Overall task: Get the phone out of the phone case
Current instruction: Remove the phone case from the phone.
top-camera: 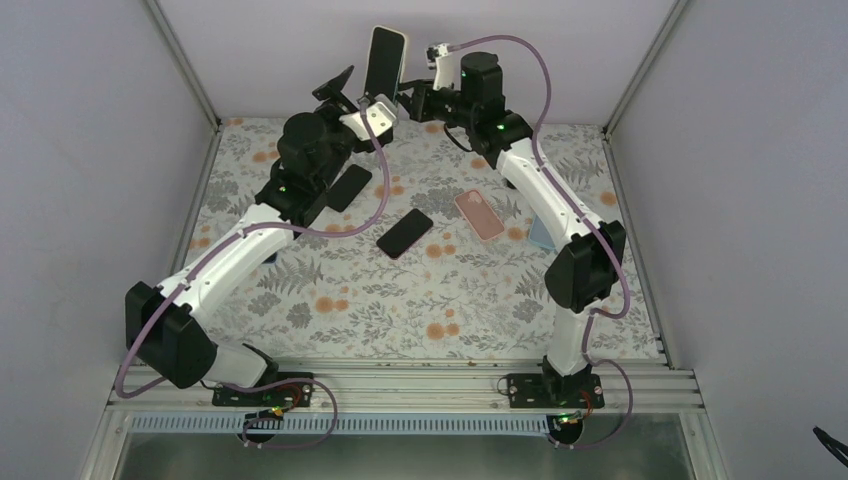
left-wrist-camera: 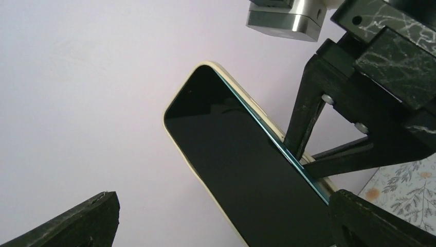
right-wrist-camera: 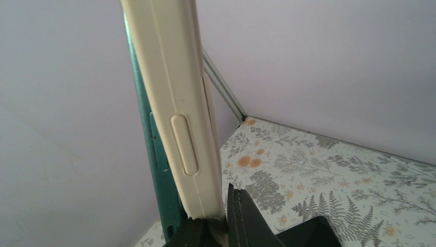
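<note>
The right gripper (top-camera: 408, 97) is pinched tight on the lower end of the cream case (right-wrist-camera: 180, 103), holding it upright above the table's (top-camera: 400, 320) 12 o'clock edge. The phone (left-wrist-camera: 241, 170) sits in the case, and its teal edge shows beside the cream side wall. The left gripper (top-camera: 352, 98), at the case's 9 o'clock, is spread fully and holds nothing. On the floral table a black phone (top-camera: 405, 232) lies at centre, with a pink case (top-camera: 479, 214) at its 2 o'clock and a dark phone (top-camera: 348, 187) at its 10 o'clock.

Lab test cell: white walls (top-camera: 90, 150), alu frame (top-camera: 185, 65), floral tabletop (top-camera: 400, 310), 2 robot arms (top-camera: 230, 260) bolted to rail (top-camera: 420, 385).
</note>
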You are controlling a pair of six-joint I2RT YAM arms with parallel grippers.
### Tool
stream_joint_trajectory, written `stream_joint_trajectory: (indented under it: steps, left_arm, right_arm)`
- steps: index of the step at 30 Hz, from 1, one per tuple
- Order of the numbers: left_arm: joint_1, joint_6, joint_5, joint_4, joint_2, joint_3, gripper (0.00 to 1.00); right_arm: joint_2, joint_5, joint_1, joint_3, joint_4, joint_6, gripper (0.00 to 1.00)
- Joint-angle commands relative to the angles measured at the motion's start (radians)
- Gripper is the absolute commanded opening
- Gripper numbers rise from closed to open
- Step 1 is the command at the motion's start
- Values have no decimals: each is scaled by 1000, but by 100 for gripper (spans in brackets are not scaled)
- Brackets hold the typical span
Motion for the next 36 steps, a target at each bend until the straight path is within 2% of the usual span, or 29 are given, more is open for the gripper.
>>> stream_joint_trajectory:
  steps: [1,10,23,29,36]
  left_arm:
    - [-4,-34,21,69,41,5,100]
    - [-3,-43,23,85,57,-32,100]
    - [-3,-42,-38,77,119,27,100]
    - [-3,-33,-79,116,112,11,100]
    - [-3,-30,-65,128,88,-16,100]
  right_arm:
    - [-12,41,-6,8,72,13,3]
    - [-24,29,-2,4,77,6,3]
    - [-33,25,17,-2,81,-4,3]
    - [-33,21,20,-7,84,-7,3]
    - [-31,26,22,-8,84,-17,3]
